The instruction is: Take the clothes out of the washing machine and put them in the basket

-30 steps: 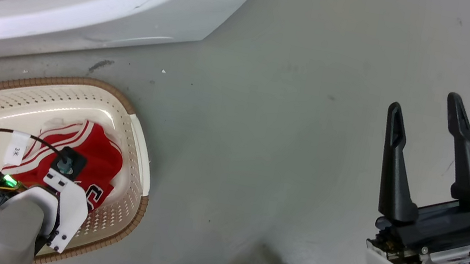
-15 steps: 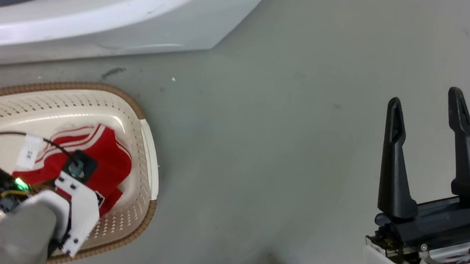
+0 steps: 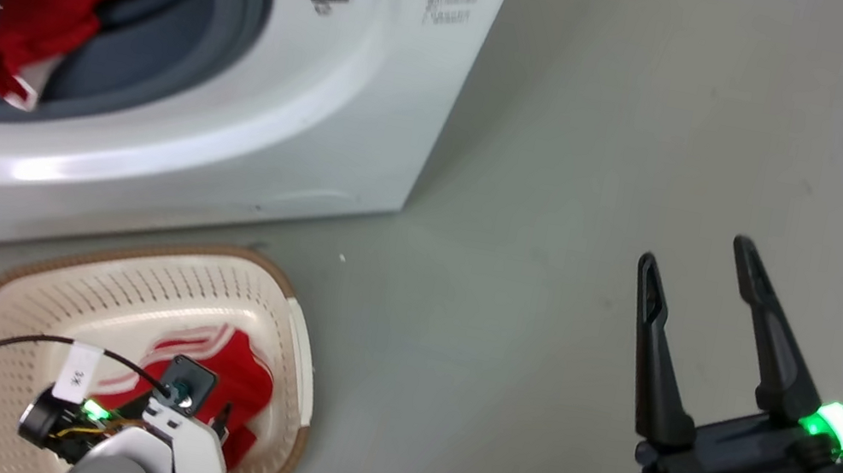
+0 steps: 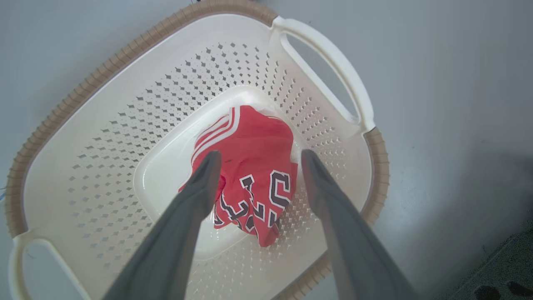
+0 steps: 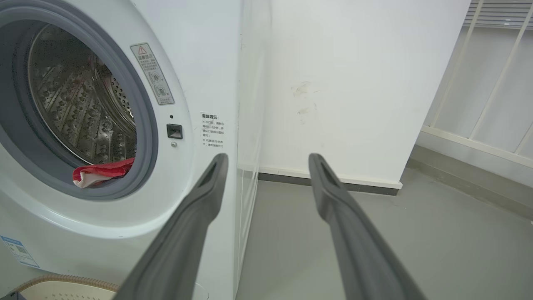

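Head view: looks roughly halfway. One red jersey with white stripes (image 3: 247,381) sits in the cream perforated plastic basket (image 3: 118,287). Another red garment (image 3: 49,15) hangs at the mouth of the white front-loading washing machine (image 3: 344,84). The right end effector (image 3: 695,250) is wide open and empty.
Left wrist view: the left end effector (image 4: 261,153) is spread above the jersey, gripping nothing.
Right wrist view: the leftover garment lies at the drum lip.

A plain laundry or utility room: a white front-loading washing machine (image 5: 195,83) stands on a smooth grey floor (image 5: 416,241) against a bare white wall (image 5: 341,62) with a dark skirting strip (image 5: 287,178) (the wall is a little scuffed). Printed stickers (image 5: 213,131) mark the machine's front, a perforated laundry basket (image 3: 143,291) sits on the floor before it, and a pale railing (image 5: 499,79) lines the right side
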